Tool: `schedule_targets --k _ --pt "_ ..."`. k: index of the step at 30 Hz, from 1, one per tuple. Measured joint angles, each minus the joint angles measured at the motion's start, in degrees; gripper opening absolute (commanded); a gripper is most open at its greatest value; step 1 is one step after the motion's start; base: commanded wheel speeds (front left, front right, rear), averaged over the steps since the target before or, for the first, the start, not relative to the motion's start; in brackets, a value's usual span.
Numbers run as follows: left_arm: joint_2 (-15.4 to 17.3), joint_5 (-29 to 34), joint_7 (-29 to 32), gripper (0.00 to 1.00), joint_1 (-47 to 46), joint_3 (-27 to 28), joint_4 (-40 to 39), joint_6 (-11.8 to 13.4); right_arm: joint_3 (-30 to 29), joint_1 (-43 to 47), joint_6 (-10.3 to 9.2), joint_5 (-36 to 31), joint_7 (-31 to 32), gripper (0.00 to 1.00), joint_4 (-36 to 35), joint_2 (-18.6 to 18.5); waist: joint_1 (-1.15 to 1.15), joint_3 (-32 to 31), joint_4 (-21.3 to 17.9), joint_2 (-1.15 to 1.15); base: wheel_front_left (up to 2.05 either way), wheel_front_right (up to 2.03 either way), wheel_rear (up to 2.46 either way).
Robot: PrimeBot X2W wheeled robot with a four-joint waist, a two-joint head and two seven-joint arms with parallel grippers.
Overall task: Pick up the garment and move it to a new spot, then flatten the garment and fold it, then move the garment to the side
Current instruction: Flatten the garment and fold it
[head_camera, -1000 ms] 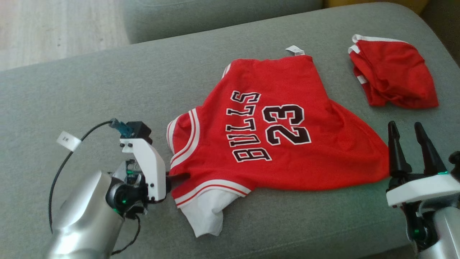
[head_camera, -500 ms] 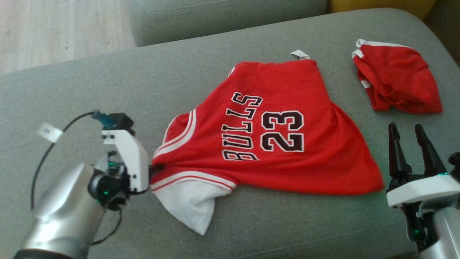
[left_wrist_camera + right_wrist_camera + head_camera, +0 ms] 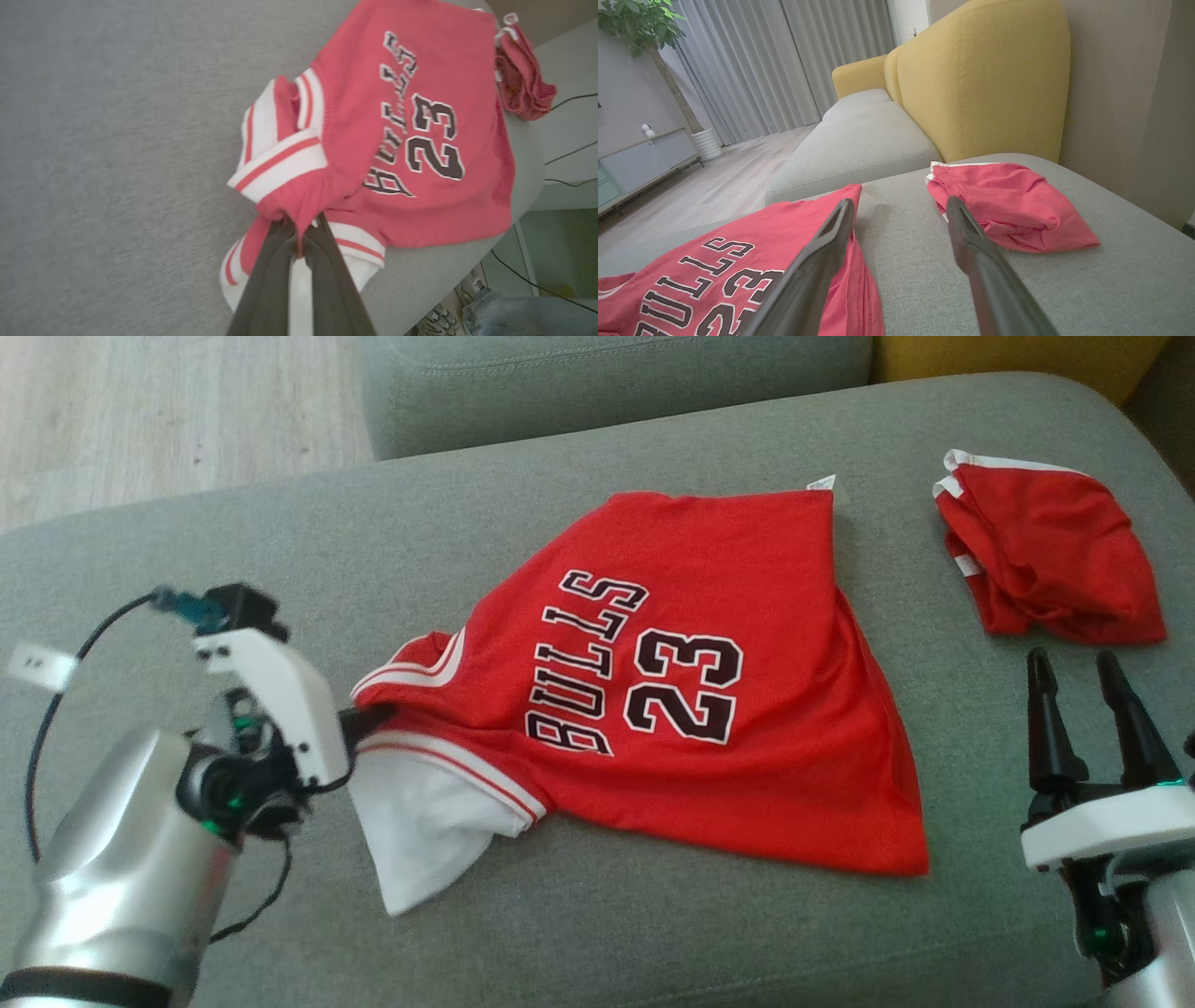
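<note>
Left gripper (image 3: 301, 225) clamped on jersey (image 3: 747, 569) shoulder trim; right gripper (image 3: 1073, 663) spread wide, empty; jersey lies on sofa (image 3: 280, 541).

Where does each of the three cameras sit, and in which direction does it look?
Head view: high on the robot, looking down on the grey cushion with the red jersey; left pincer and right pincer show at its sides.
Left wrist view: along its two dark fingers, shut on the jersey's striped edge.
Right wrist view: low, along the cushion toward a yellow sofa back; its fingers stand apart.
Shared: all three show the jersey and the folded red garment.
</note>
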Motion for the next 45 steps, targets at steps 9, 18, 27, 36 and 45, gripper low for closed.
schedule_targets --k 9,18,27,36,45 --pt "-4.61 -4.58 6.92 0.00 0.44 -5.92 -12.69 -0.76 0.05 0.12 0.00 -0.15 0.80 1.00 -0.42 0.03 0.00 0.13 -0.67 0.00 0.00 0.00 0.00" --pt "-5.65 -5.49 9.28 1.00 4.15 -10.45 -9.20 -0.77 1.68 0.07 0.00 0.14 1.21 1.00 0.51 0.05 0.00 0.52 -1.27 0.00 0.00 0.00 0.00" --pt "0.45 -6.04 6.90 1.00 0.12 -8.36 -13.70 -0.78 1.26 0.09 0.00 0.14 1.37 1.00 1.02 -0.03 0.00 -0.34 -0.32 0.00 0.00 0.00 0.00" --pt "7.11 -1.33 5.93 1.00 -2.06 -7.08 -11.79 0.89 1.27 0.03 0.00 0.25 1.37 1.00 0.52 -0.19 0.00 1.35 -1.61 0.00 0.00 0.00 0.00" --pt "8.61 -0.12 4.26 1.00 -1.76 -7.30 -5.92 1.27 0.41 -0.08 0.00 1.21 1.01 1.00 0.47 -0.59 0.00 3.69 -3.88 0.00 0.00 0.00 0.00"
